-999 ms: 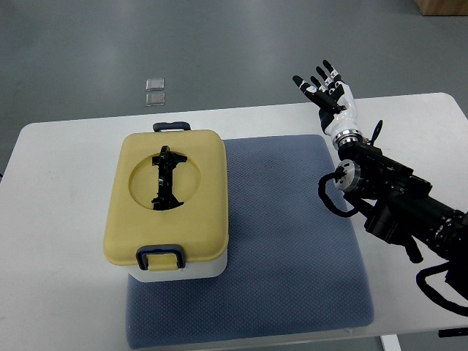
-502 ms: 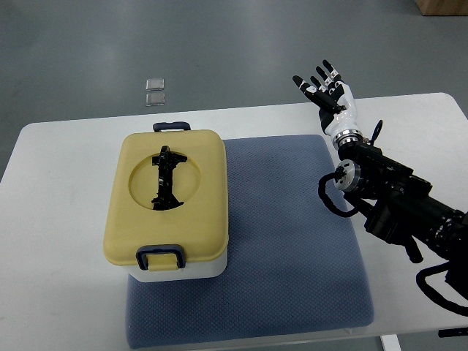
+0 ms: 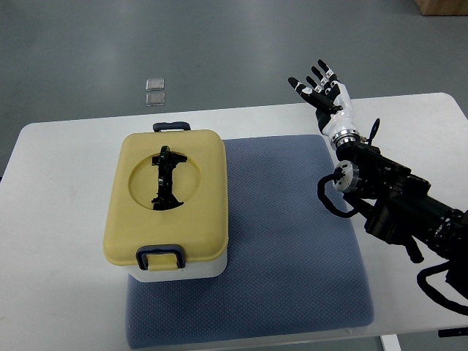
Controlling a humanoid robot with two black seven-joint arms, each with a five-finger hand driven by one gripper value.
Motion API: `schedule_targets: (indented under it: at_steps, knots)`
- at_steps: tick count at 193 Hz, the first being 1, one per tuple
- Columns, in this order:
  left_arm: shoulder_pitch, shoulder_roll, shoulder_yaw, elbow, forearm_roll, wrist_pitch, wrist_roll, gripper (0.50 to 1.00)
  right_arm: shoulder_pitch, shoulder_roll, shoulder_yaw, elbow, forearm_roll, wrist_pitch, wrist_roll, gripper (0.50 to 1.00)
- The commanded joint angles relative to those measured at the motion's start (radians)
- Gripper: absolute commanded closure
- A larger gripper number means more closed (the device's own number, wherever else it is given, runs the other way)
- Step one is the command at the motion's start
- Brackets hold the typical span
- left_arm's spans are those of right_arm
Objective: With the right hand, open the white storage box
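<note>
The storage box [image 3: 170,207] stands on the left part of a blue mat [image 3: 292,241]. It has a white body, a pale yellow lid with a black folded handle [image 3: 165,178] in a round recess, and dark blue latches at its front [image 3: 160,257] and back [image 3: 171,126]. The lid is down. My right hand [image 3: 320,88] is raised beyond the mat's far right corner, fingers spread and holding nothing, well to the right of the box. Its black arm [image 3: 395,201] comes in from the right edge.
A white table [image 3: 58,241] carries the mat and the box. On the grey floor past the table's far edge lie two small clear squares [image 3: 154,91]. A brown box corner [image 3: 442,6] shows at the top right.
My right hand has shifted slightly left. The box has not moved.
</note>
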Motion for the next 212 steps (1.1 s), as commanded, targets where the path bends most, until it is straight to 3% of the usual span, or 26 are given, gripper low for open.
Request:
schedule_targets:
  at_steps: [1,64,95,122,148,175,212]
  knots:
    - [0.0,0.0,0.0,0.0,0.0,0.0,0.0,0.5,0.048,0.0,-0.076,0.001,-0.056,-0.004,0.003,0.57]
    - [0.0,0.0,0.0,0.0,0.0,0.0,0.0,0.5,0.25,-0.034,-0.377,0.016,-0.141,0.001,0.0,0.57]
    - [0.0,0.0,0.0,0.0,0.0,0.0,0.0,0.5,0.351,-0.092,-0.53,0.058,-0.21,0.057,0.004,0.57]
    - [0.0,0.0,0.0,0.0,0.0,0.0,0.0,0.5,0.473,-0.133,-0.608,0.107,-0.421,0.132,0.025,0.57]
    - [0.0,0.0,0.0,0.0,0.0,0.0,0.0,0.5,0.6,-0.186,-0.645,0.214,-0.667,0.191,0.025,0.57]
    - [0.0,0.0,0.0,0.0,0.0,0.0,0.0,0.5,0.73,-0.229,-0.645,0.349,-0.825,0.303,0.025,0.572]
    - [0.0,0.0,0.0,0.0,0.0,0.0,0.0,0.5,0.83,-0.238,-0.647,0.527,-1.082,0.326,0.025,0.574]
